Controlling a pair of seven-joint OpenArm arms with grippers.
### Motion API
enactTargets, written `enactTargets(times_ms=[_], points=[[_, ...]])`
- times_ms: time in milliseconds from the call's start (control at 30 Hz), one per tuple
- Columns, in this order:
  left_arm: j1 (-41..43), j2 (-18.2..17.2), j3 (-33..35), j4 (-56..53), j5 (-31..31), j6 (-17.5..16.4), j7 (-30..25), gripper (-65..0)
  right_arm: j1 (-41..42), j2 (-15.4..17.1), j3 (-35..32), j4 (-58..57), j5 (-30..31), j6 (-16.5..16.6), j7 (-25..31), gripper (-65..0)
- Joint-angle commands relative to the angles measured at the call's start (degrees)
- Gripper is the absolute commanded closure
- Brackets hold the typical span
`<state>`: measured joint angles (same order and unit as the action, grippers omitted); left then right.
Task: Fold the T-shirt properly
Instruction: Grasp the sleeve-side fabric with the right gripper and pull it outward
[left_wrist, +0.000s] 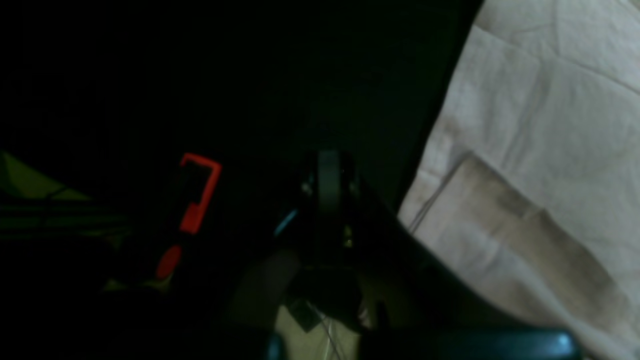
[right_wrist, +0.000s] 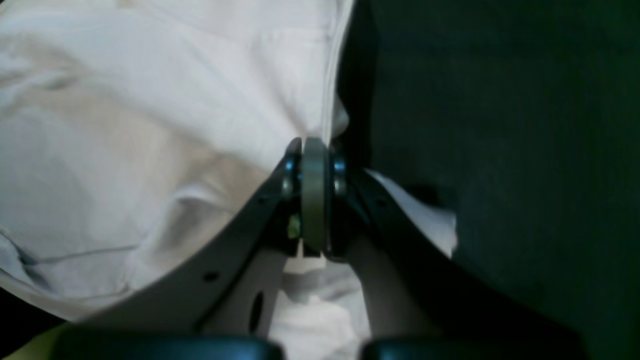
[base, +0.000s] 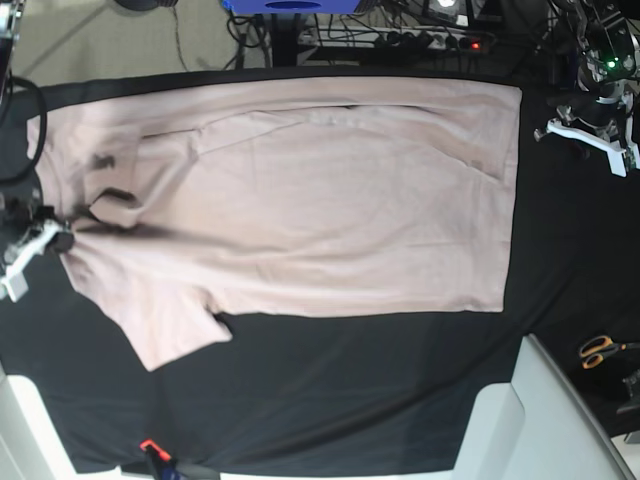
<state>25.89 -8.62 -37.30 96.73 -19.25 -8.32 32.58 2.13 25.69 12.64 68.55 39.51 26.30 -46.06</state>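
T-shirt (left_wrist: 540, 130) fills the right side of the left wrist view, while the left gripper (left_wrist: 327, 185) hangs over black bench (left_wrist: 250, 75), fingers pressed together on nothing; dim, so I may miss detail.

Right wrist view: the right gripper (right_wrist: 314, 165) pinches the shirt's edge at centre frame. A thin bite could slip.

Base view: the shirt lies spread across the upper bench, held at the left only, so a one-sided pull could bunch it.
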Motion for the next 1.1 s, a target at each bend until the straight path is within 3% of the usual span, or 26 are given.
enactTargets(times_ms=[0,200,267,400,500,567,733,933,1067], points=[[0.18,-0.74,-0.46,0.99,0.04,0.1,-1.33,0.0,0.29,0.81,0.85,1.47,0.54,0.29,-0.13,-0.6],[0.18,-0.74,-0.46,1.07,0.12,0.1,-1.33,0.0,-0.86,-1.12,2.52,1.73,0.45,0.29,-4.62,-1.7],[0.18,-0.74,-0.46,1.07,0.12,0.1,-1.33,0.0,-0.86,-1.3,3.05,1.91,0.63,0.29,-5.76,-7.8],[0.18,-0.74,-0.64,1.07,0.12,0.1,-1.33,0.0,-0.86,-1.39,3.05,6.21,0.71,0.02,-5.85,-29.4],[0.26,-0.74,-0.9,0.99,0.21,0.1,-1.33,0.0,-0.33,-1.39,4.37,9.29,0.45,-5.16,-5.58,-38.6],[0.26,-0.74,-0.9,0.99,0.21,0.1,-1.33,0.0,2.22,-1.3,4.02,9.12,0.36,-8.15,-5.5,-38.9],[0.26,-0.74,-0.64,0.99,0.21,0.1,-1.33,0.0,12.77,-0.86,-1.7,-3.19,0.1,-8.24,-4.88,-38.9],[0.35,-0.74,-0.9,0.99,0.21,0.1,-1.33,0.0,22.7,-1.74,-12.25,-24.64,-8.43,-8.15,6.2,-38.7],[0.79,-0.83,-0.99,0.99,0.21,0.1,-1.33,0.0,24.37,-3.23,-13.48,-33.87,-10.45,-8.15,13.4,-38.7]])
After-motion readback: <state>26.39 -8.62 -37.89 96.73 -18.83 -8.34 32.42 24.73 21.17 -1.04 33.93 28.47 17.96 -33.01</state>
